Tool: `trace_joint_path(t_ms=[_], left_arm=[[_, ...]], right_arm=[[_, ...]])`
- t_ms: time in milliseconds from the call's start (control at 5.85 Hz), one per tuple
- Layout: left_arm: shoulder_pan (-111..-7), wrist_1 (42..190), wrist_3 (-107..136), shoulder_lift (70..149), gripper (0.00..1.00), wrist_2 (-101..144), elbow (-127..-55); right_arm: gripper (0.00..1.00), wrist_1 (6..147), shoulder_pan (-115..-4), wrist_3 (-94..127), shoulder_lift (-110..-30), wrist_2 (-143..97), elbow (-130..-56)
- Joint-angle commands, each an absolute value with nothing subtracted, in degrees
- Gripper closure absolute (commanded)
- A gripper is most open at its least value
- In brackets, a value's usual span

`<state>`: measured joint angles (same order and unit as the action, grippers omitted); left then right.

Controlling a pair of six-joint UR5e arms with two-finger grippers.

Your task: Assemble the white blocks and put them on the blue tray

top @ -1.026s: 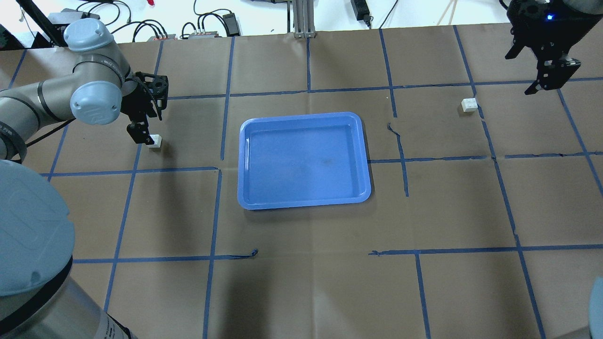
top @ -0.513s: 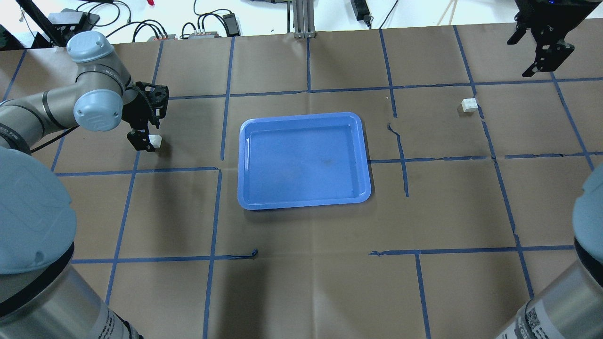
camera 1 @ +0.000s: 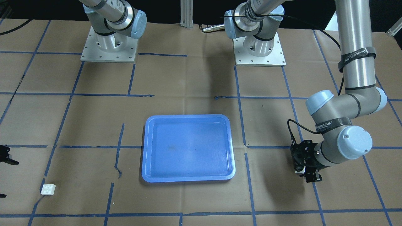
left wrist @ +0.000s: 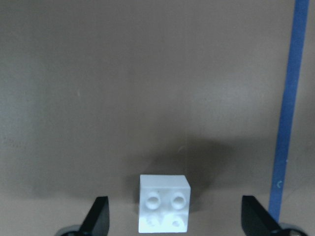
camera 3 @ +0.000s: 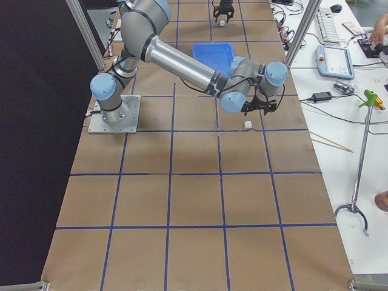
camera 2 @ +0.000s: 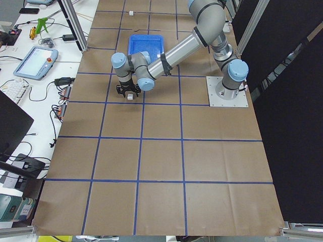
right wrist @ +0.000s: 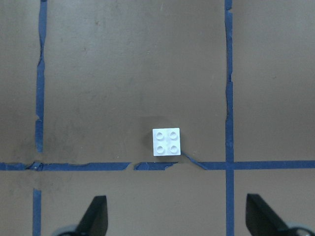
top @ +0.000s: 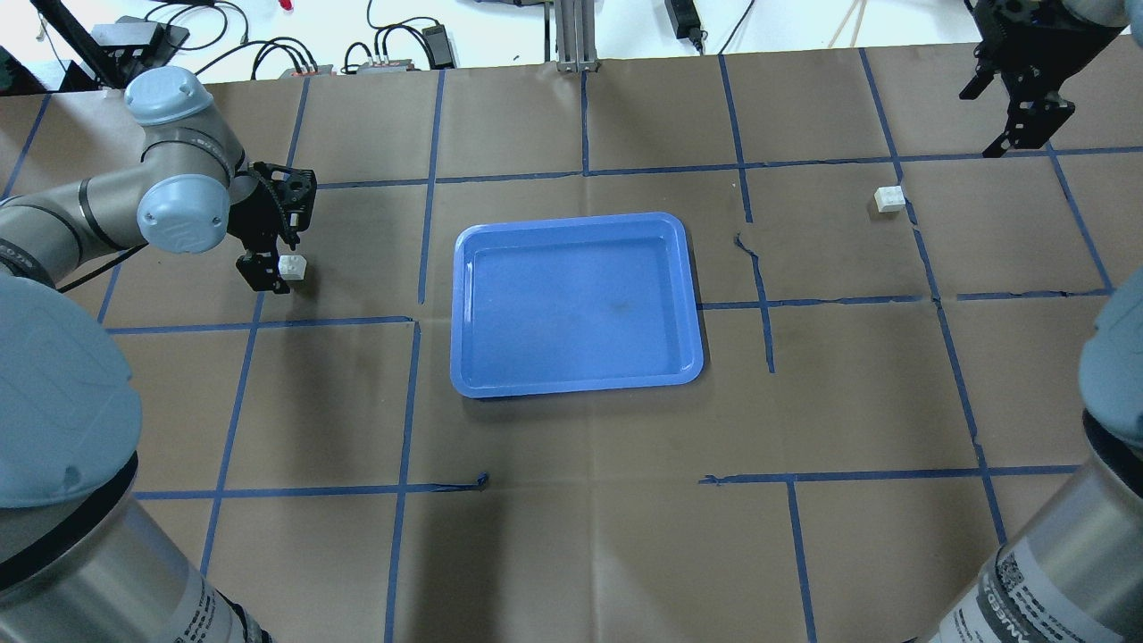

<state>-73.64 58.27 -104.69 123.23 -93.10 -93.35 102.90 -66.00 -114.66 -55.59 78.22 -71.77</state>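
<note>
The left gripper [left wrist: 175,216] is hanging with its jaws spread wide, straddling the first white block [top: 292,264] without touching it. This block is sitting studs-up on the brown paper [top: 571,554], on the robot's left of the blue tray [top: 571,304] and well apart from it. The right gripper [right wrist: 177,219] is hovering, wide open and holding nothing. It is standing short of the second white block [right wrist: 166,142], which is lying studs-up, edges square to the grid, just beside a blue tape line [right wrist: 98,165]. The tray's long axis is running across the table, from one arm's side to the other.
</note>
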Motion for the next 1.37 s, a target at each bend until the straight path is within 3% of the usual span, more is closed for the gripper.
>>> trace_joint_path(t_ms=[0, 171, 513, 855, 1197], left_arm=[[-73.6, 58.3, -105.2, 123.3, 0.77, -93.0, -93.3], [-73.6, 59.0, -105.2, 123.0, 0.94, -93.1, -92.4], [-75.7, 63.2, -106.2, 119.3, 0.95, -93.2, -92.4], [-86.7, 69.8, -96.7, 114.6, 0.95, -93.1, -91.8], [-99.3, 69.7, -80.8, 114.9, 0.95, -93.3, -92.0]], right_arm=[[0.00, 103.4, -64.5, -117.1, -51.8, 72.6, -71.8], [0.00, 103.4, -62.8, -119.0, -49.9, 69.0, -71.8], [0.00, 103.3, -61.3, -124.3, -46.3, 62.3, -72.0], [0.00, 103.4, -60.6, -126.5, -45.5, 57.6, -75.9], [0.00, 103.4, -60.6, -126.6, -45.5, 57.6, -76.8]])
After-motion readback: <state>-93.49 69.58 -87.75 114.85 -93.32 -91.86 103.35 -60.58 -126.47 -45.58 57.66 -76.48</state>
